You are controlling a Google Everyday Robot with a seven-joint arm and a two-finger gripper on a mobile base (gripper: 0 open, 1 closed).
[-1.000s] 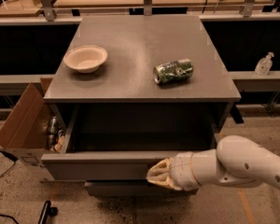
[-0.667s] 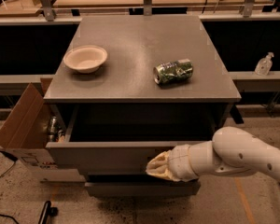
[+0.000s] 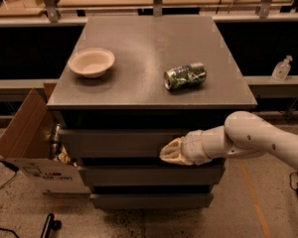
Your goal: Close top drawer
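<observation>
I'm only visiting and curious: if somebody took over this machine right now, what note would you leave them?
Tool: against the front of the top drawer, right of its middle.
Top drawer: none of its inside shows; it looks in or nearly in.
Done: most of the closing, apparently.
Left: check that the front sits flush, then draw the arm back.
On the cabinet top: a bowl and a can.

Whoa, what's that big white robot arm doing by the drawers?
The robot's hand is pressed against the front of the top drawer, toward its right side, to shut it. The drawer looks almost closed, sticking out just a little past the two lower drawers. A bowl and a crushed can sit on top of the cabinet, untouched.
</observation>
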